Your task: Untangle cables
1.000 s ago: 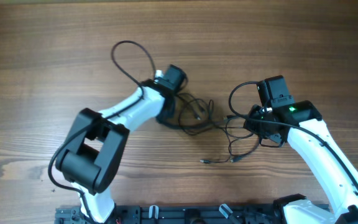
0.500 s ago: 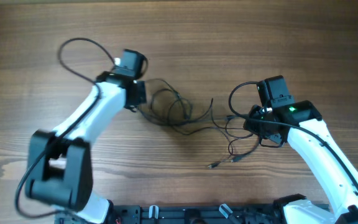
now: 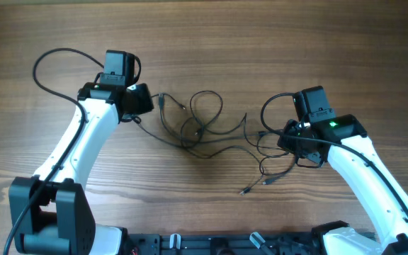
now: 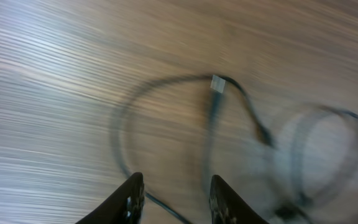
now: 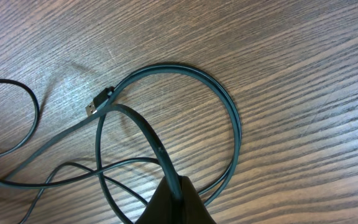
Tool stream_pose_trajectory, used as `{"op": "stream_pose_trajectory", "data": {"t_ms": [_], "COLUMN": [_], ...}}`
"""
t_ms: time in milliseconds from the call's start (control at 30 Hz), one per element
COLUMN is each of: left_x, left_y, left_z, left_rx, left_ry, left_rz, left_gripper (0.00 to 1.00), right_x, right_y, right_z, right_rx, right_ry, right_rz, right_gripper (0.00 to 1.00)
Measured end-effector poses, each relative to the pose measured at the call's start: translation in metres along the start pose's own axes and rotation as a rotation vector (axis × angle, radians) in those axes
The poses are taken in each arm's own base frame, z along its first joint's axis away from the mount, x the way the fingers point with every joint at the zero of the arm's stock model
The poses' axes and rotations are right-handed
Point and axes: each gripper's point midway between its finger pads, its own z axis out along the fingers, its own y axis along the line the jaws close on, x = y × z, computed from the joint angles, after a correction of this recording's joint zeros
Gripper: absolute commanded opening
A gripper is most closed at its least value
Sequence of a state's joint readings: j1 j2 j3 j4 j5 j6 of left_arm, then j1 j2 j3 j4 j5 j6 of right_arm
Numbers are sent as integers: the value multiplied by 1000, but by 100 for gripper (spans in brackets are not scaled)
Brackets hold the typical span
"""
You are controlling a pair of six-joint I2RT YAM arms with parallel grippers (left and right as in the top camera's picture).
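Several thin black cables (image 3: 193, 134) lie loosely spread on the wooden table between the two arms, with one plug end (image 3: 246, 190) toward the front. My left gripper (image 3: 142, 99) is at their left end. In the left wrist view it (image 4: 176, 186) is open, and a thin cable runs between its fingers; a silvery plug (image 4: 217, 83) lies ahead, blurred. My right gripper (image 3: 290, 138) is at the right end. In the right wrist view it (image 5: 179, 186) is shut on a cable loop (image 5: 235, 118), with a flat plug (image 5: 98, 102) lying nearby.
Thicker black arm cables (image 3: 266, 108) loop behind the left wrist (image 3: 48, 60) and beside the right wrist. The arm bases and a dark rail (image 3: 211, 244) run along the front edge. The table is bare wood (image 3: 261, 42).
My left arm has swung left and back, and the cable bundle has stretched out leftward from a tight clump into looser loops. The right arm has not moved.
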State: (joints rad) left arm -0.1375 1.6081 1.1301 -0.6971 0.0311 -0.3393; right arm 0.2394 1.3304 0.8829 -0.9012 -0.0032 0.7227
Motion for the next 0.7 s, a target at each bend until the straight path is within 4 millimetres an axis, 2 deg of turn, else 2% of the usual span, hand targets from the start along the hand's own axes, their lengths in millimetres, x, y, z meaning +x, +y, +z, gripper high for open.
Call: {"op": "stream_pose_trajectory", "data": {"t_ms": [233,367,533,700], "left_x": [34,53,77,90], "left_y": [-54,-77,-86,-87], "left_z": [-5,-6,0,6], "left_rx": [208,237,195,168], "left_ry": [130,160,181,187], "left_rz": [53,120,193,230], "left_gripper": [37,44,48,49], "right_x": [0,0,0,2], "right_y": [0,0,8,12], "right_z": [0,0,0,0], "right_rx": [0,-2,-39,-64], "right_ry": [0,1,8,21], "right_rz": [0,0,-2,-10], "right_gripper": [4,4,4,4]}}
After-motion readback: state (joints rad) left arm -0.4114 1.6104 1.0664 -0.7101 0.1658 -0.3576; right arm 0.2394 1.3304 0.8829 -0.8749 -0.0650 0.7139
